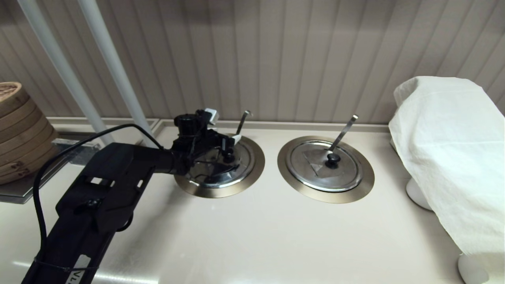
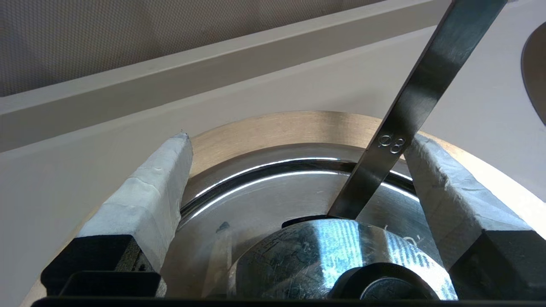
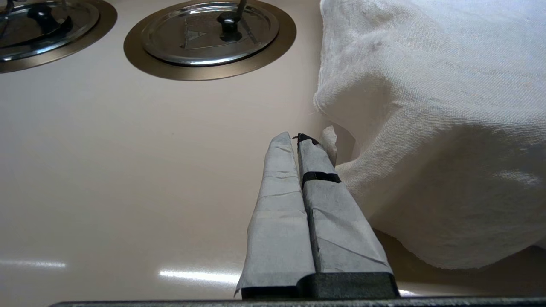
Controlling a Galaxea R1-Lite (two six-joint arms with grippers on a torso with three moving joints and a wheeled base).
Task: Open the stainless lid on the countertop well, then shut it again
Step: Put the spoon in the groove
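The stainless lid [image 1: 215, 173] lies on the left countertop well, inside its bronze-grey flange [image 1: 256, 167]. Its black knob [image 1: 229, 156] shows at the picture's edge in the left wrist view, knob [image 2: 384, 292]. The hook-tipped ladle handle [image 1: 243, 120] rises from the lid's notch. My left gripper [image 1: 224, 126] hovers open just over the lid's far half. Its taped fingers [image 2: 153, 200] stand wide apart, with nothing between them but the handle [image 2: 409, 115], which passes close to one finger. My right gripper [image 3: 294, 138] is parked low over the counter, shut and empty.
The twin lid [image 1: 315, 167] with a straight handle sits in the right well. A white cloth [image 1: 449, 150] covers something at the far right, close to the right gripper. Bamboo steamers [image 1: 15, 130] stand at far left. Two white poles [image 1: 110, 67] rise behind the left arm.
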